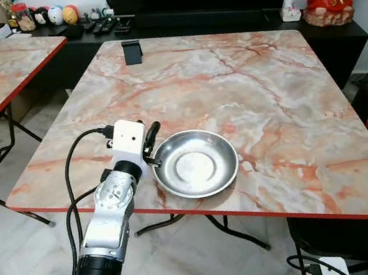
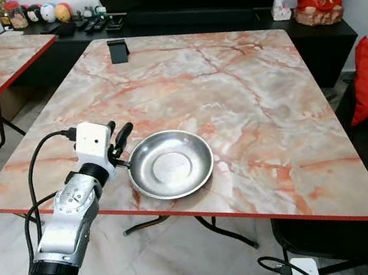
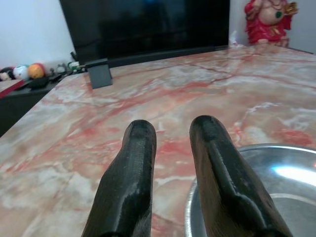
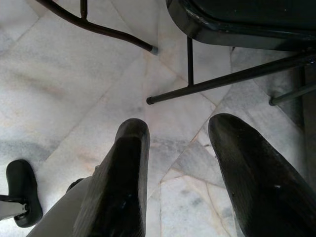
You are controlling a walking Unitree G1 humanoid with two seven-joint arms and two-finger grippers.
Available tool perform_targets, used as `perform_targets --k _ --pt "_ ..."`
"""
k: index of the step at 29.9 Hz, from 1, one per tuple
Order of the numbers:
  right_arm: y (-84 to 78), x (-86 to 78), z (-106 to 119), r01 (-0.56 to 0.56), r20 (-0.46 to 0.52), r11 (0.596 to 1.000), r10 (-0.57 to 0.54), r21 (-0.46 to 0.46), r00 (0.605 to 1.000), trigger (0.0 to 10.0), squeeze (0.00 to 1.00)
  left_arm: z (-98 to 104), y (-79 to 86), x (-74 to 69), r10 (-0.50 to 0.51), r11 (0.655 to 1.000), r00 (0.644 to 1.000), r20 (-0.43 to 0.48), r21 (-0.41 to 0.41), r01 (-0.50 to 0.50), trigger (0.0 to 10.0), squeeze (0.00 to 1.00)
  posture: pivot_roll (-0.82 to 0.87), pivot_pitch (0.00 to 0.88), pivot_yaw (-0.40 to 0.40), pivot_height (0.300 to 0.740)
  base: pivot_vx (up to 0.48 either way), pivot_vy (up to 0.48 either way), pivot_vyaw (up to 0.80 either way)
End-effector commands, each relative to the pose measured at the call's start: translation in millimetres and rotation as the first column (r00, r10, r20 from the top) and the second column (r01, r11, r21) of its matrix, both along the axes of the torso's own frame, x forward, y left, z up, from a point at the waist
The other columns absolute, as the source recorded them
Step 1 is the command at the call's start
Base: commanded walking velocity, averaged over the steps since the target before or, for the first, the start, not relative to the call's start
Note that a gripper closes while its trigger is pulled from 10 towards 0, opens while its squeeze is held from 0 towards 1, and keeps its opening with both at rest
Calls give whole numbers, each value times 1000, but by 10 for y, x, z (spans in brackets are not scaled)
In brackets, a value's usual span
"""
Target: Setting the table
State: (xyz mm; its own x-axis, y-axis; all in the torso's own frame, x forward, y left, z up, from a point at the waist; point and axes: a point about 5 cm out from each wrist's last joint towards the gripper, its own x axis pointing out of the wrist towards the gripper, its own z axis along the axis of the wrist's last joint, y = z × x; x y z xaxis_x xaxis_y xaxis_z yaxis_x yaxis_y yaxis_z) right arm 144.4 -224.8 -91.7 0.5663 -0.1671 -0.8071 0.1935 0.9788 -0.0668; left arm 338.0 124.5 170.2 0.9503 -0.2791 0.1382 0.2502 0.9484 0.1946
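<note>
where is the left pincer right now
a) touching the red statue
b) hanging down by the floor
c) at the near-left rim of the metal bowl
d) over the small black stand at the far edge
c: the left pincer sits at the near-left rim of the metal bowl on the marble table, its fingers slightly apart with nothing between them.

The marble table [image 1: 254, 90] lies bare across its middle, right side and far half, giving open passage. Near its front edge the steel bowl [image 1: 195, 163] sits, with the left pincer [image 1: 150, 143] just beside its left rim. A small black stand [image 1: 132, 51] occupies the far left edge.
</note>
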Motion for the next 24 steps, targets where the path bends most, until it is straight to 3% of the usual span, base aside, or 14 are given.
perform_targets --k 1,8,13,24 --pt "-10 -11 -1 23 5 1000 -23 2 1000 10000 0 -28 17 14 18 1000 1000 -4 -25 -18 10000 0 113 0 -55 707 0 266 0" --pt "-3 -10 -3 46 7 999 -46 14 999 10000 0 -16 8 37 29 999 1000 -4 -46 -30 10000 0 110 0 -52 707 0 311 0" --pt "2 -12 -8 41 -5 999 -41 19 999 10000 0 -17 -27 41 15 999 1000 1 -33 -15 10000 0 112 0 -53 707 0 330 -638" --pt "-5 0 3 36 15 999 -36 10 999 10000 0 -12 -34 40 19 999 1000 3 -33 -19 10000 0 119 0 -57 707 0 343 0"
